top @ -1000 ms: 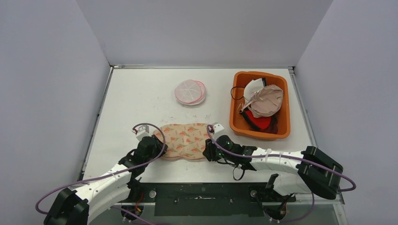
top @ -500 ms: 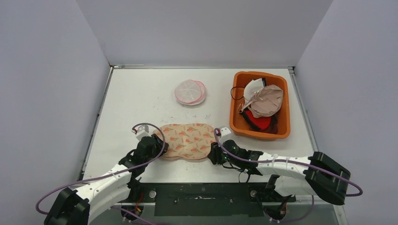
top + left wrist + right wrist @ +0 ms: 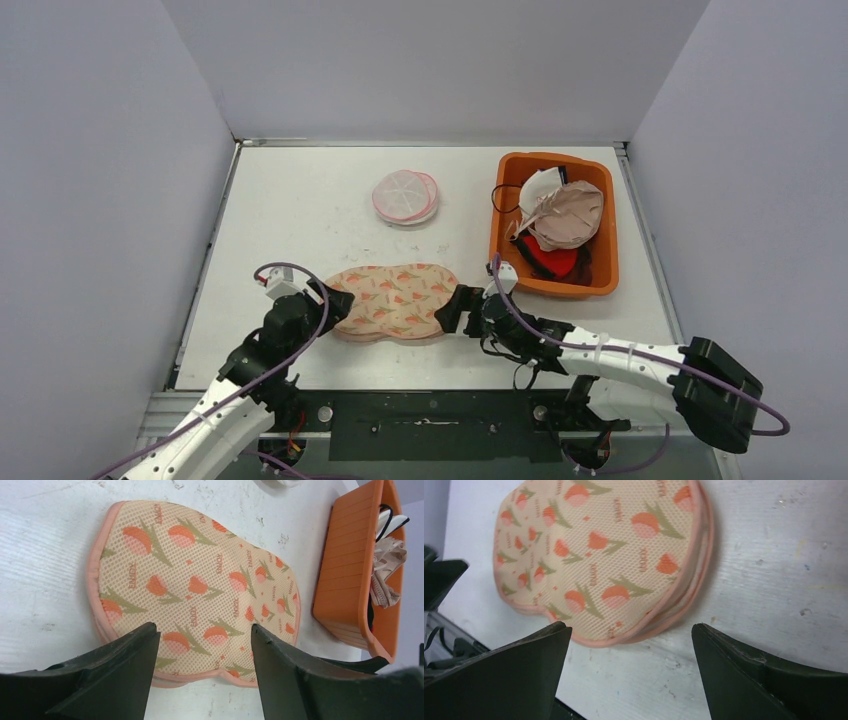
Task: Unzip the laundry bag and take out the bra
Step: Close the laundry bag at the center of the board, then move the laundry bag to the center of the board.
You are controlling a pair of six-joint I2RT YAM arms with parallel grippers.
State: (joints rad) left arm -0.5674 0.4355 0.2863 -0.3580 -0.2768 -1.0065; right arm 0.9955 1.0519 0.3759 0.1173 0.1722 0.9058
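The laundry bag (image 3: 395, 298) is a flat peanut-shaped mesh pouch with orange tulips and pink trim, lying on the white table near the front edge. The bra is hidden; no zip pull shows. My left gripper (image 3: 335, 300) stands open at the bag's left end. In the left wrist view its fingers straddle the near edge of the bag (image 3: 200, 585), with the left gripper (image 3: 202, 626) holding nothing. My right gripper (image 3: 455, 308) is open just off the bag's right end. In the right wrist view the right gripper (image 3: 630, 626) has bare table between its fingers, and the bag (image 3: 599, 555) lies beyond.
An orange bin (image 3: 603, 250) at the right holds beige, white and red garments; its side also shows in the left wrist view as the orange bin (image 3: 345, 570). A round pink-and-white mesh pouch (image 3: 405, 197) lies farther back, mid-table. Grey walls enclose three sides.
Both grippers have opened and let go of the bag's ends. The right gripper has drawn back to the right, the left slightly to the left. The bag lies flat.
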